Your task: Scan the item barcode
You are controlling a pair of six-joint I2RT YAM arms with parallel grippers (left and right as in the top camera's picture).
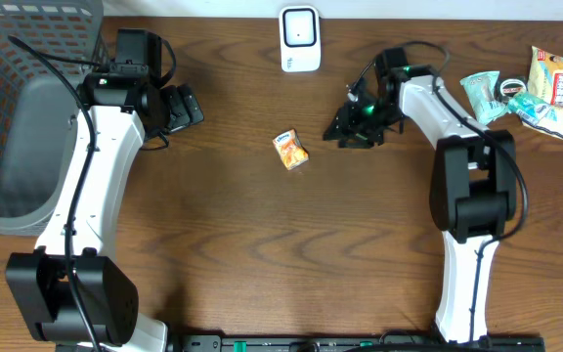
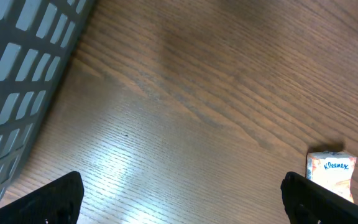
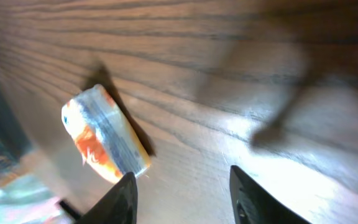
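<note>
The small Kleenex packet (image 1: 290, 151) lies loose on the wooden table (image 1: 262, 254), near the tips of the right pincer (image 1: 353, 131), whose fingers (image 3: 124, 200) stand apart with nothing between them. The left pincer (image 1: 186, 106), spread wide and empty, sits well apart from the packet, beside the grey basket (image 1: 18, 59). The white scanner (image 1: 300, 39) stands farther back, between the two pincers.

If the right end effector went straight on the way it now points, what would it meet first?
Probably the small tissue pack, lying just ahead of the right end effector. The wrist view puts it slightly left of centre, so it might only be clipped; depth is unclear.
</note>
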